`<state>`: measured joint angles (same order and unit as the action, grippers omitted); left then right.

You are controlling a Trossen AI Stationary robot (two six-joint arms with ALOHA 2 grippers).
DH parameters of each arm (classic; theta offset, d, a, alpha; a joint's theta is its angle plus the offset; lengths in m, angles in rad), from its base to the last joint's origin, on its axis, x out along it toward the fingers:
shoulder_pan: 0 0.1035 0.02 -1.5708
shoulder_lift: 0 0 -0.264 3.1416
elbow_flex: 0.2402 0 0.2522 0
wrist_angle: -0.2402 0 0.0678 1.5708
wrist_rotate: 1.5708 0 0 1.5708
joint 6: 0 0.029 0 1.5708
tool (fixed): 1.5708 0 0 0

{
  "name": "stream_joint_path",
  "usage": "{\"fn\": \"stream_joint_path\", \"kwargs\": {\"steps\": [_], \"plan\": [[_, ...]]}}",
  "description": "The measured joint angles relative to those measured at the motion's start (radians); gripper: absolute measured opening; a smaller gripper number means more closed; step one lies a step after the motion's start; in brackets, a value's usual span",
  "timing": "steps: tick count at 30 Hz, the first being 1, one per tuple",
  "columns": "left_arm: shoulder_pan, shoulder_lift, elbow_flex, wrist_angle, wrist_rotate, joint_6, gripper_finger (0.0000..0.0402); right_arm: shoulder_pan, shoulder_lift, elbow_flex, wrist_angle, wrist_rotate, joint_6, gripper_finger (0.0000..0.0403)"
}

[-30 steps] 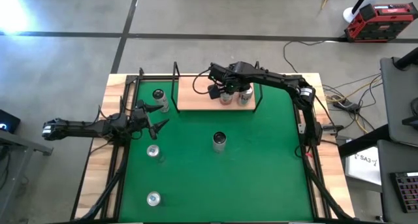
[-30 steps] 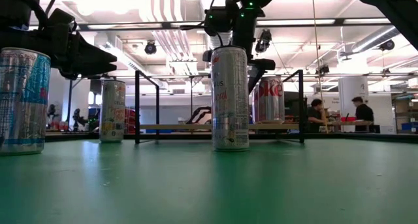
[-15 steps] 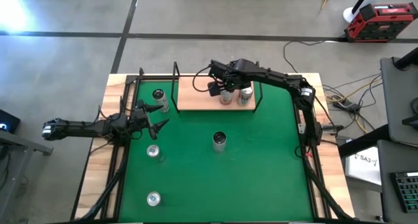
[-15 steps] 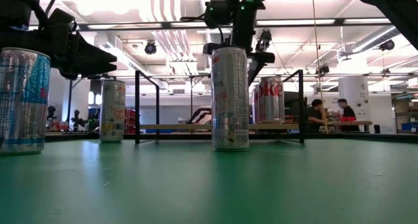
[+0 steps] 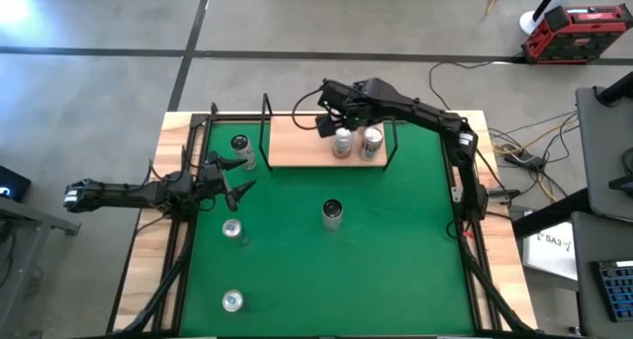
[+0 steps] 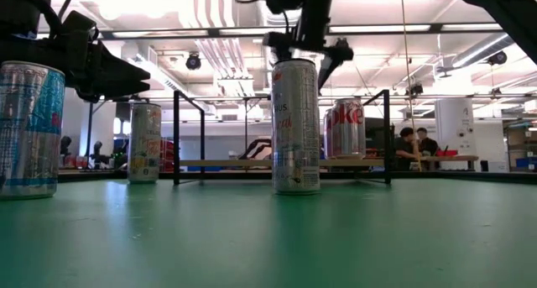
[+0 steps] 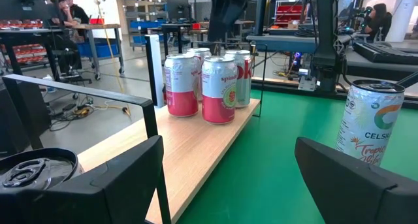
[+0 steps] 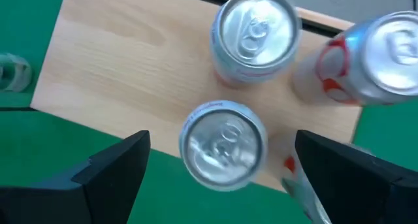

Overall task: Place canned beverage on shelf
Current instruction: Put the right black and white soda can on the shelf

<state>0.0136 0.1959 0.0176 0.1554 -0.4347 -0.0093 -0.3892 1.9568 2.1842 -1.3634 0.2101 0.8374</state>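
My right gripper (image 5: 331, 122) hangs above the shelf (image 5: 297, 141) at the upper middle of the high view, fingers spread wide and holding nothing. My right wrist view looks straight down between those fingers (image 8: 111, 168) onto the light wood board (image 8: 124, 61) and three can tops: one can (image 8: 225, 145) at the lower middle of that frame, a second can (image 8: 256, 31) at the upper middle, and a red-and-silver can (image 8: 379, 54) at the upper right edge. From overhead I can only make out two tops on the board, just right of the gripper, because my arm covers part of the group. The low view shows the gripper (image 6: 302, 49) at the top centre, clear above the cans, and a red-lettered can (image 6: 346, 128) standing on the shelf behind a tall silver can (image 6: 295, 127) that stands on the green table (image 5: 396, 240).

My left gripper (image 5: 235, 178) waits at the left side of the overhead frame, arm stretched level across the wooden border, fingers apart and empty. Its wrist view shows the shelf from the side: pink-and-white cans (image 7: 219, 90) grouped at the board's far end. A Celsius can (image 7: 369, 123) stands on the green at the right of that frame.

The right arm reaches in from the right edge of the table, bent at the elbow, wrist pointing down.
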Motion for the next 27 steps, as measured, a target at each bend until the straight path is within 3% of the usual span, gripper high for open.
{"fn": "stream_joint_path", "kwargs": {"steps": [7,13,18,27], "plan": [[0.000,0.000,0.000,0.000,0.000,0.000,0.0332,0.058,0.000,0.126,-0.188,-0.085,-0.008,0.0373],[0.000,0.000,0.000,0.000,0.000,0.000,0.0332,0.205,-0.008,0.145,-0.207,-0.119,0.084,0.0373],[0.000,0.001,0.000,0.000,0.000,0.000,0.0332,0.373,-0.010,0.124,-0.207,-0.031,0.240,0.0373],[0.000,0.001,0.000,0.000,0.000,0.000,0.0332,0.637,-0.009,0.064,-0.208,0.168,0.675,0.0373]]}}
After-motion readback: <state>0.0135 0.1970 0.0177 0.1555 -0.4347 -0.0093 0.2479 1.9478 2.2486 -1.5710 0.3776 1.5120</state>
